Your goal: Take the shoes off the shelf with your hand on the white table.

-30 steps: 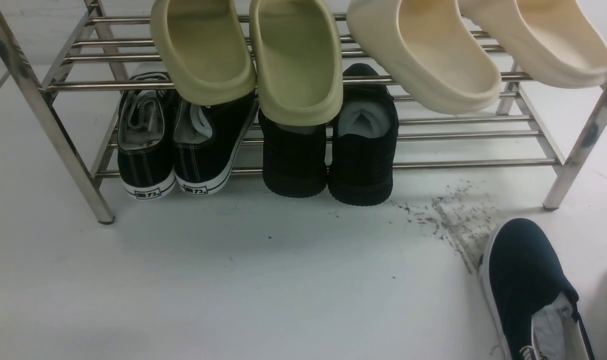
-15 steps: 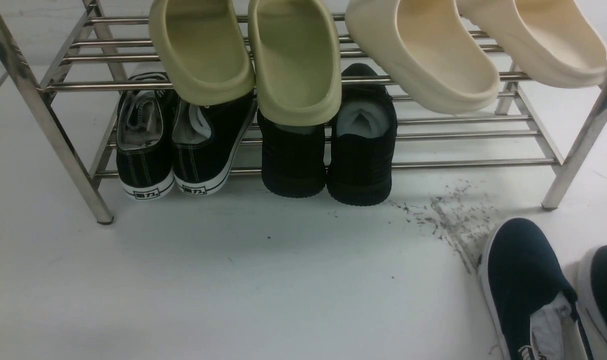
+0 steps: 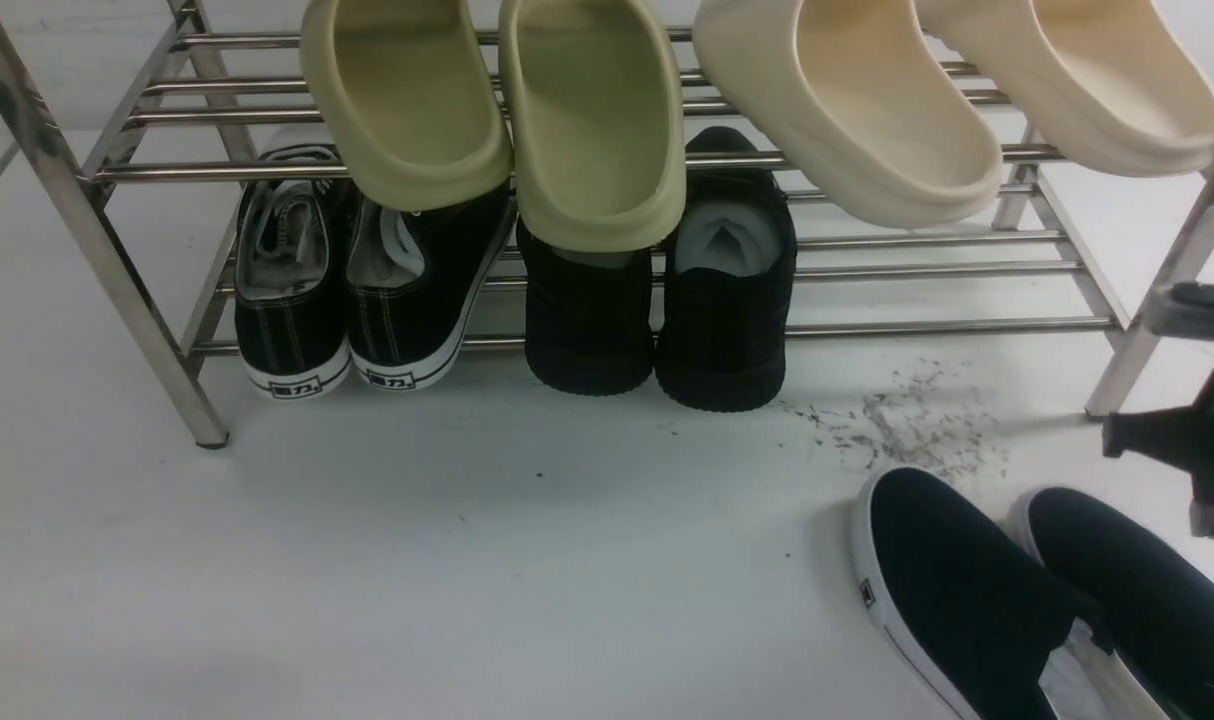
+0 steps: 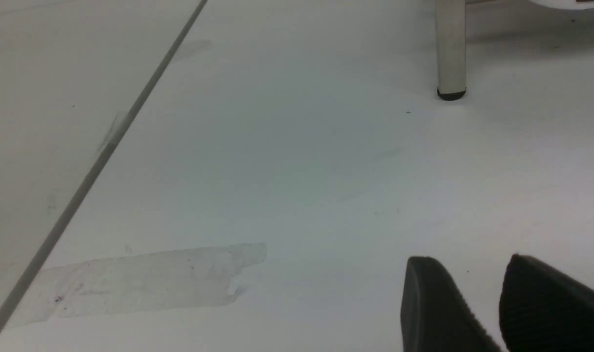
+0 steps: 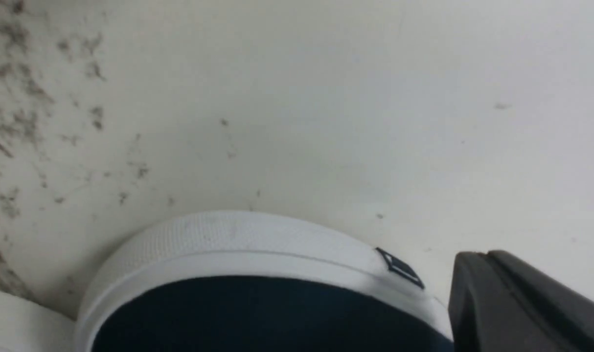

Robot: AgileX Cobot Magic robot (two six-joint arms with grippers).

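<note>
Both navy slip-on shoes lie side by side on the white table (image 3: 467, 580) at the near right, off the shelf (image 3: 167, 172), toes toward it. The left shoe (image 3: 957, 590) partly covers the scuff marks (image 3: 907, 420); the right shoe (image 3: 1137, 580) runs out of frame. My right gripper (image 3: 1117, 437) reaches in from the right edge, just above the right shoe's toe. In the right wrist view that gripper (image 5: 483, 256) is shut, empty, beside a white-soled navy toe (image 5: 258, 244). My left gripper (image 4: 473, 266) hovers open over bare table, holding nothing.
On the shelf's top tier rest green slippers (image 3: 497, 110) and cream slippers (image 3: 947, 100). The lower tier holds black lace-up sneakers (image 3: 357, 280) and all-black shoes (image 3: 657, 300). A shelf leg (image 4: 450, 49) and a strip of clear tape (image 4: 140, 281) appear in the left wrist view.
The second navy shoe slid in from the right, and both shoes shifted left. My right gripper came into view at the right edge.
</note>
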